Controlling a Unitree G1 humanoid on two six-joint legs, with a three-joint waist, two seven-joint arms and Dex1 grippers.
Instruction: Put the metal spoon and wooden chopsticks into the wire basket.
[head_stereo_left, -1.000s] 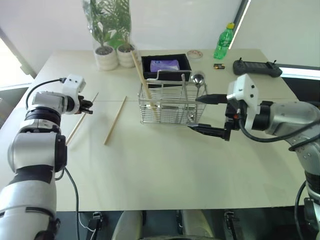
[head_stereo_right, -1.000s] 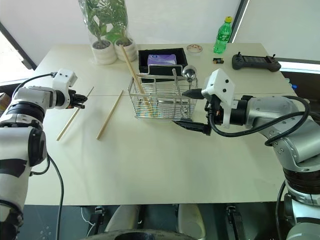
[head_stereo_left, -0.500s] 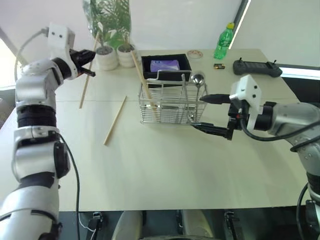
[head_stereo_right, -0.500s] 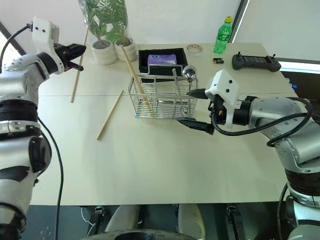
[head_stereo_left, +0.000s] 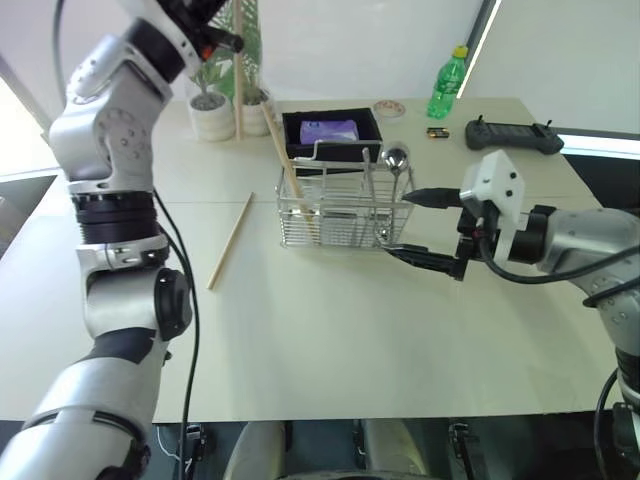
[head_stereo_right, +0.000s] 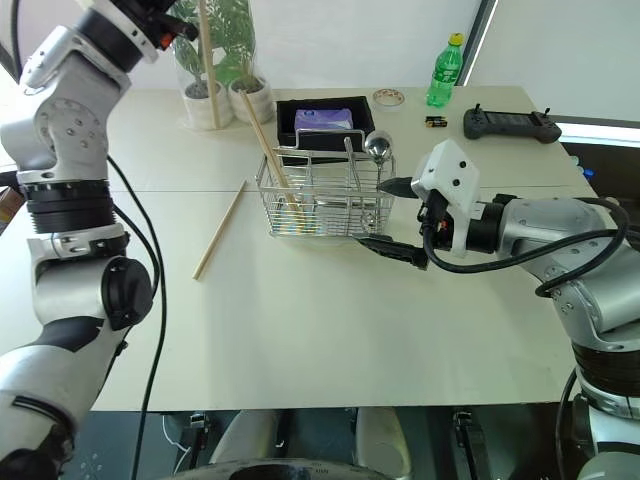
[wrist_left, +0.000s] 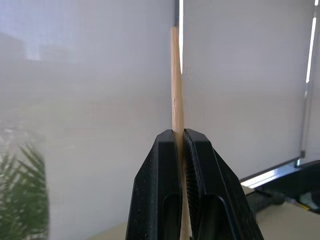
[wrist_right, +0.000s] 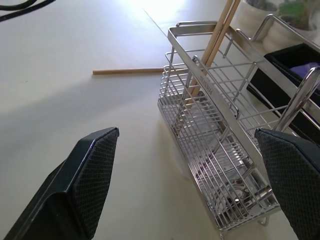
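Note:
The wire basket (head_stereo_left: 340, 212) stands mid-table. The metal spoon (head_stereo_left: 396, 158) stands upright in its right end, and two wooden chopsticks (head_stereo_left: 284, 150) lean out of its left end. One more chopstick (head_stereo_left: 230, 241) lies flat on the table left of the basket. My left gripper (head_stereo_left: 215, 35) is raised high at the back left, shut on another chopstick (head_stereo_left: 238, 95) that hangs upright in front of the plants; in the left wrist view the fingers (wrist_left: 162, 165) pinch that stick (wrist_left: 175, 80). My right gripper (head_stereo_left: 400, 224) hovers wide open at the basket's right end, holding nothing.
Behind the basket sits a black tray (head_stereo_left: 368, 124) with a purple packet. Two potted plants (head_stereo_left: 212, 105) stand at the back left. A green bottle (head_stereo_left: 447, 85), a small round lid (head_stereo_left: 389, 108) and a black controller (head_stereo_left: 512, 135) line the back right.
My left arm lifted a chopstick off the table, swinging it up and rightward until it hangs upright near the plants. The right gripper stayed put, open.

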